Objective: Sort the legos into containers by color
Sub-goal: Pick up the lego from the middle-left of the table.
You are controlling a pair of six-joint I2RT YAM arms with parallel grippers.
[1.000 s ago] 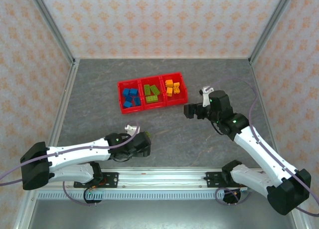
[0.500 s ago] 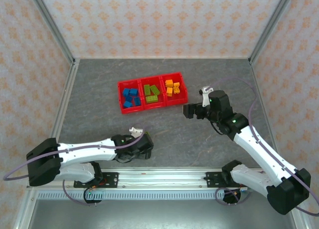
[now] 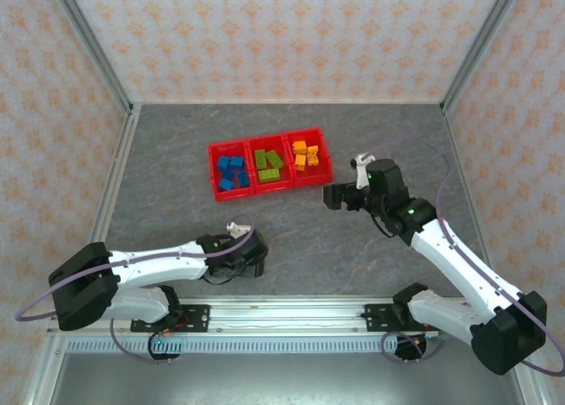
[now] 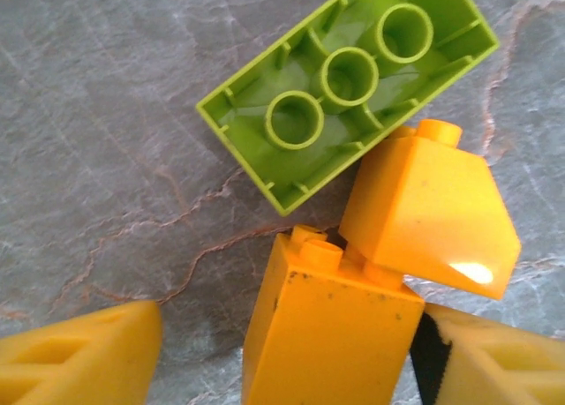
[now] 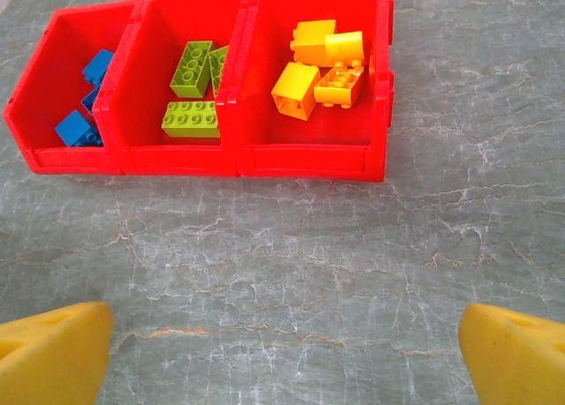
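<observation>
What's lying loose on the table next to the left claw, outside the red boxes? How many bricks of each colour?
Lime green: 1, an upturned brick
Orange: 2, a sloped piece and a block
Total: 3

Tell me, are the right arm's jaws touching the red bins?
Apart. In the right wrist view, a stretch of bare table lies between the right gripper, its jaws wide open, and the red bins.
</observation>
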